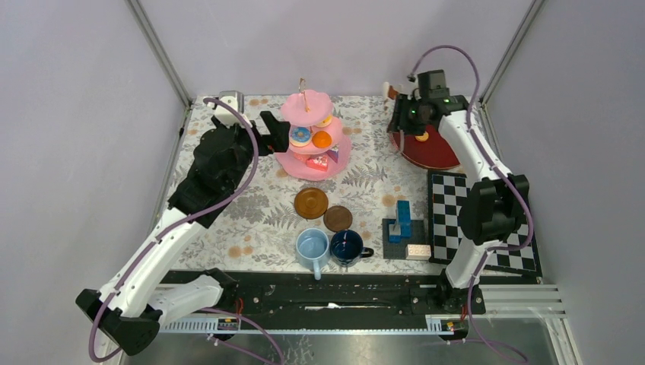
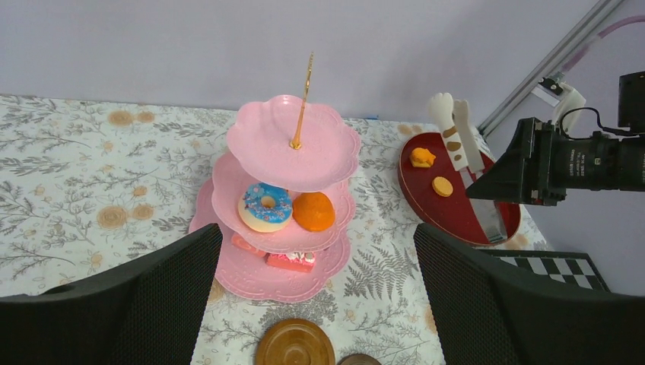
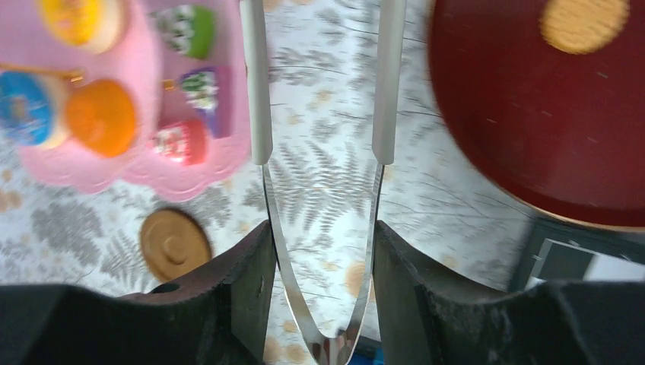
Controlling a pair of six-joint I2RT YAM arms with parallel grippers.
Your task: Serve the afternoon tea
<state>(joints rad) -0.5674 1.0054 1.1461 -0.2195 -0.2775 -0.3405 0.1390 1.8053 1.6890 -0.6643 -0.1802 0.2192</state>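
Observation:
The pink three-tier stand [image 1: 312,156] with a gold loop stands at the back centre and holds several toy pastries, among them a blue doughnut [image 2: 265,207] and an orange bun [image 2: 313,211]. My left gripper [image 1: 271,133] is open and empty just left of the stand [image 2: 262,285]. My right gripper [image 1: 403,125] is shut on metal tongs [image 3: 261,114] with white tips [image 2: 455,129], held above the left edge of a dark-red plate [image 1: 437,156]. An orange pastry [image 2: 422,157] and a round biscuit [image 2: 442,185] lie on that plate. Two brown saucers [image 1: 311,202] [image 1: 338,218] and the light-blue mug [image 1: 312,247] and dark-blue mug [image 1: 347,247] sit in front.
A blue block stack [image 1: 401,220] on a grey base, with a white block [image 1: 418,251] beside it, stands right of the mugs. A black-and-white chequered board [image 1: 456,205] lies at the right, under the right arm. Metal frame posts rise at the back corners.

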